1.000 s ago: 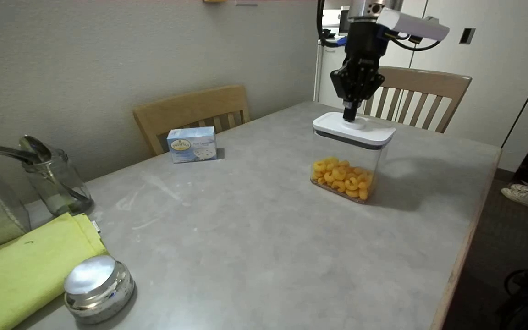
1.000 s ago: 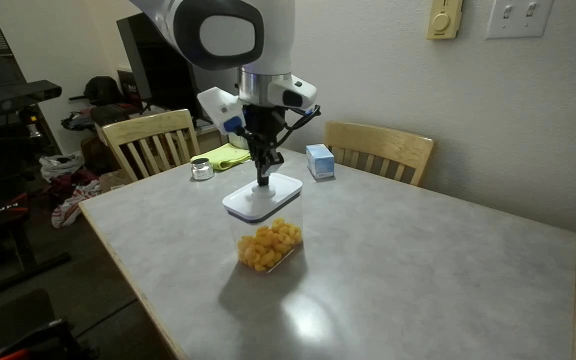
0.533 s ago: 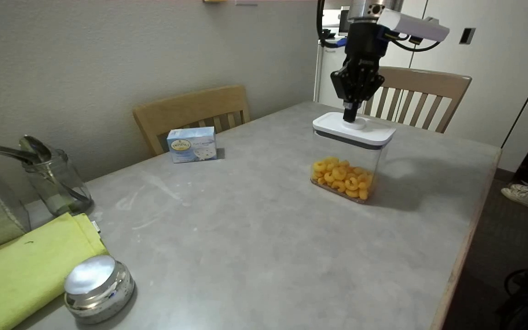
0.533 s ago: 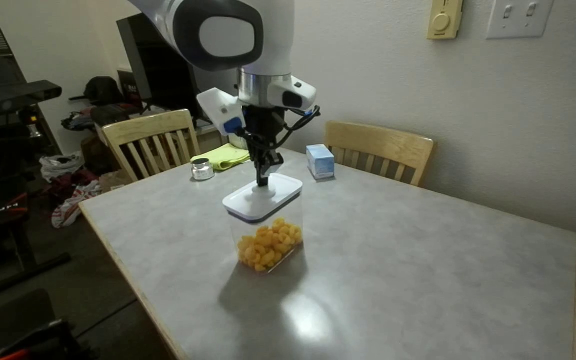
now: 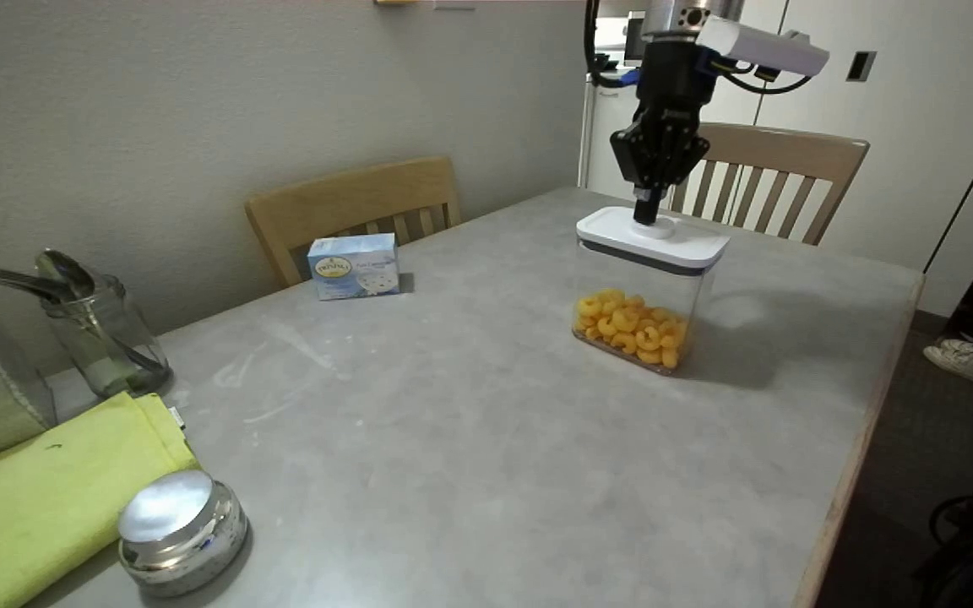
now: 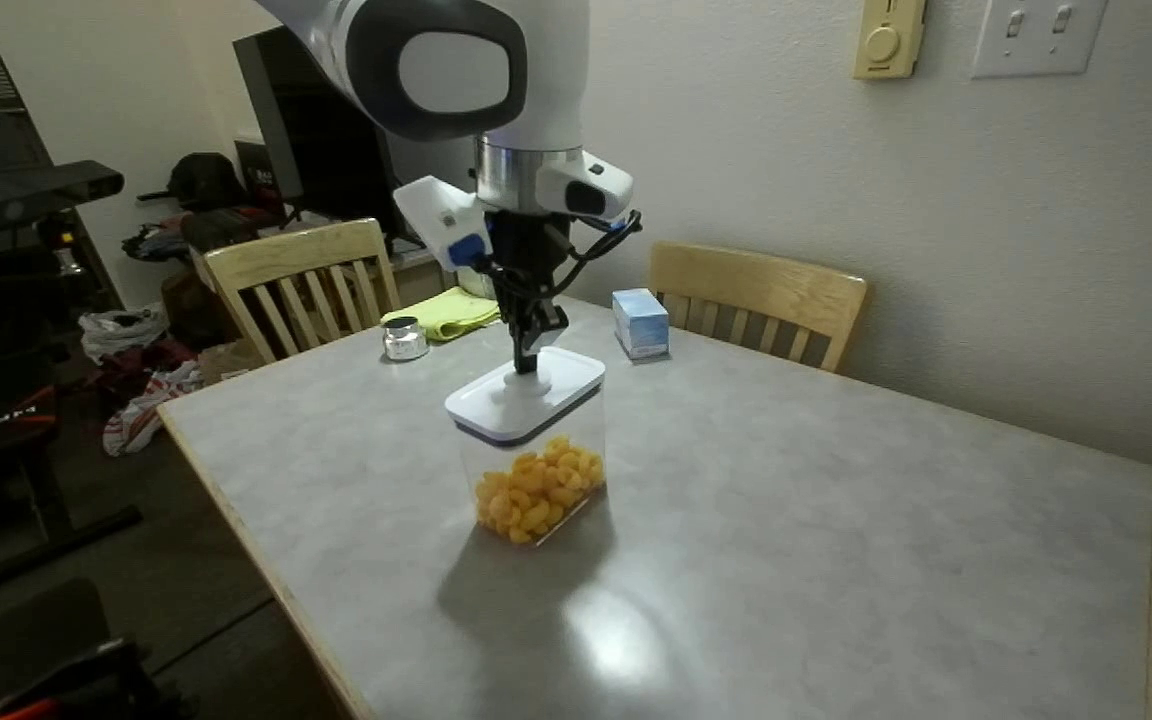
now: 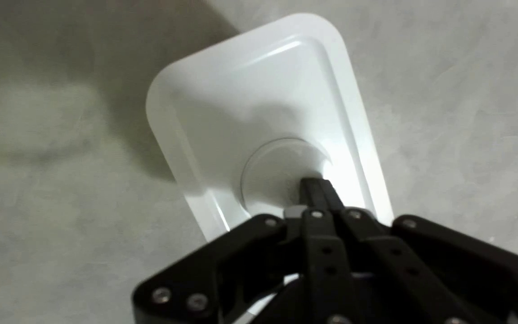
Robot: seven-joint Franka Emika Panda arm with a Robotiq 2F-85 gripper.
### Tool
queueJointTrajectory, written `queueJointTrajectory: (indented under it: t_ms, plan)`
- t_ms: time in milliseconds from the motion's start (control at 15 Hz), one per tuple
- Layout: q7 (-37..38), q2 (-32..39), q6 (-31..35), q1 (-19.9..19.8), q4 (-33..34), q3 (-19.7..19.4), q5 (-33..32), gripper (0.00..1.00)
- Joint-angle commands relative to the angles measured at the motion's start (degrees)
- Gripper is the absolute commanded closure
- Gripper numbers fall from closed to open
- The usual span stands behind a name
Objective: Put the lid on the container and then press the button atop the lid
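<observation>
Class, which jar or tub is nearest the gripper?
The clear container with the white lid, under the gripper; the glass jar and silver jar are farther.

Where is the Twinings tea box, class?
In an exterior view, the Twinings tea box stands on the table, left of the clear container, in front of a wooden chair.

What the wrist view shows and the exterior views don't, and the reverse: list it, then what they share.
Wrist view only: the lid from nearly overhead, with a thin curved line edging the button.

Both exterior views only: the clear walls of the container, its yellow pieces, the tea box, towel, silvery jar and chairs.

Shared by all: the lid, the button, the table and the shut gripper, its tip at the button.
</observation>
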Motion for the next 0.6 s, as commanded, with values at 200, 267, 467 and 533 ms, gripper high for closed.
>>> queueJointTrajectory:
  t_ms: [200, 267, 467, 533]
  plan:
    - [-0.5, -0.5, 0.6, -0.2, -2.5, -0.8, -2.2, 1.00]
    - [-0.5, -0.2, 0.8, -0.3, -2.6, -0.9, -2.3, 1.00]
    - [-0.9, 0.7, 1.8, -0.3, -2.7, -0.9, -2.1, 1.00]
    - [-1.2, 1.0, 2.2, -0.4, -2.8, -0.8, -1.8, 1.00]
